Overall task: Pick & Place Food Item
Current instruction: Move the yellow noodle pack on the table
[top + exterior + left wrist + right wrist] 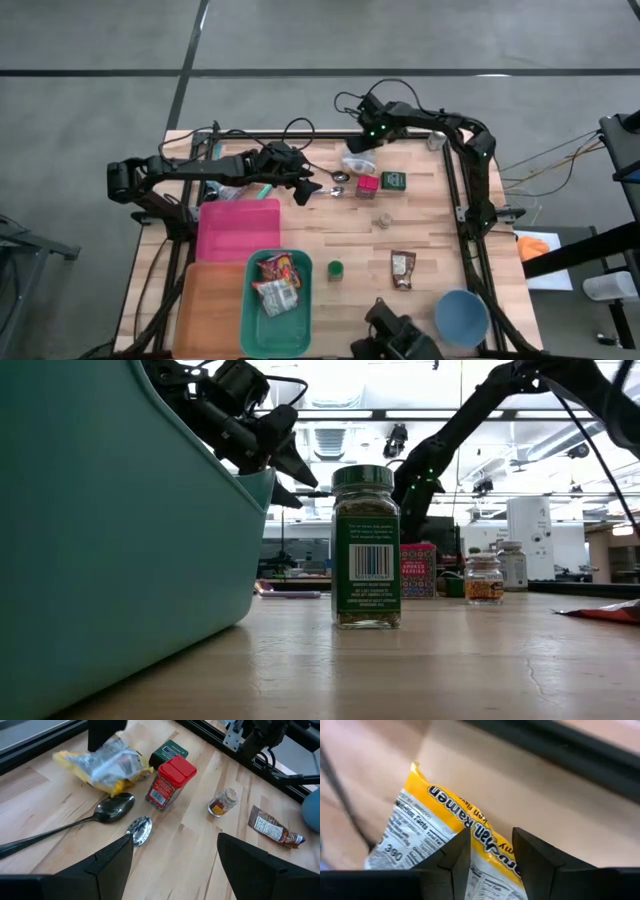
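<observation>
We are picking up the yellow and white crinkly ramen packet [437,837]. It lies on the wooden table [440,240] at the far side, next to the red-lidded spice tin [170,782] and the flat green tin [168,750]. Our right gripper [491,851] is right at the packet. Its two dark fingers [454,857] sit close together around the packet's yellow edge, so we think it is pinching the packet. We cannot see if the pinch is firm.

Our left gripper [175,862] hangs over the table with its fingers wide apart and nothing in them. Just past it lie a shiny metal spoon [80,820] and a smaller shiny spoon [140,829].

To do this step well, we should hold the packet by a good bit of its edge, not just a thin corner. A crinkly bag can slip out. We should lift slowly and straight up, so the bag does not drag the red tin or the spoons along.

The teal plastic tray [260,335] at the near side already has snack packets in it. That looks like the place to take the packet, but we are only guessing. We should carry it high over the small green-lidded jar [335,269] and keep clear of the left arm, which waits near the middle.
</observation>
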Robot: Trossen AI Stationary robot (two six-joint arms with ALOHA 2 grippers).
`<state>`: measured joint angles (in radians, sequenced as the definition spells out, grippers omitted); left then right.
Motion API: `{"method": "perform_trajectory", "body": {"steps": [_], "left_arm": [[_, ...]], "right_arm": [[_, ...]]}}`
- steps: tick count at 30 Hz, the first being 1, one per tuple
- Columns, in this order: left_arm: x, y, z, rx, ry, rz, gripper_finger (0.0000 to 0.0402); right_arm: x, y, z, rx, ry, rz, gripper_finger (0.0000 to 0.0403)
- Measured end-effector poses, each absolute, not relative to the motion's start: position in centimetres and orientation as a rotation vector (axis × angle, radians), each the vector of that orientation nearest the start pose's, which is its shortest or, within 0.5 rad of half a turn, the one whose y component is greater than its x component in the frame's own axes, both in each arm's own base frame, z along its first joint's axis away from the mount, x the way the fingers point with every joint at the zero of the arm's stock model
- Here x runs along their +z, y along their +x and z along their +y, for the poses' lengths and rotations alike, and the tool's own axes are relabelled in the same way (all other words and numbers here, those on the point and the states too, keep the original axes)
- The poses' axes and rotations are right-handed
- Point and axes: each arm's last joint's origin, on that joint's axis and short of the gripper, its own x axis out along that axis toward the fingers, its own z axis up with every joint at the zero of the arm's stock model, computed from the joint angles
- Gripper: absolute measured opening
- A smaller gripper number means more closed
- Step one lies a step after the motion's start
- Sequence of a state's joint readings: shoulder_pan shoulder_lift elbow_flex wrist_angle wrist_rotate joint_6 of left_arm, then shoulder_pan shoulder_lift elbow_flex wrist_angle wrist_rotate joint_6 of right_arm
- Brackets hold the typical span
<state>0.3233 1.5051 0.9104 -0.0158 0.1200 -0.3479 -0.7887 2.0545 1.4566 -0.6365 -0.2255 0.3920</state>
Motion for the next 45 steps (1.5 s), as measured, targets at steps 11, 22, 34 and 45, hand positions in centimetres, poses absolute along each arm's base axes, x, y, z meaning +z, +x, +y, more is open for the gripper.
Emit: {"method": "perform_trajectory", "body": {"steps": [11,22,34,45], "left_arm": [[22.5,30.4,9.8,0.298,-0.469,0.547,0.0289],[22.5,30.4,9.8,0.296,-0.464,0.544,0.0289],[22.5,30.4,9.8,0.294,-0.456,0.542,0.0289],[22.5,30.4,9.8,0.295,-0.457,0.546,0.0289]], "right_arm": [[16.4,34.7,-24.8,-0.416,0.887,0.883,0.0142],[16.6,37.6,-20.6,-0.298,0.815,0.897,0.0142],[20.9,36.0,-21.1,-0.240,0.737,0.841,0.0142],[19.5,34.0,-20.8,-0.456,0.711,1.079,0.0142]]}}
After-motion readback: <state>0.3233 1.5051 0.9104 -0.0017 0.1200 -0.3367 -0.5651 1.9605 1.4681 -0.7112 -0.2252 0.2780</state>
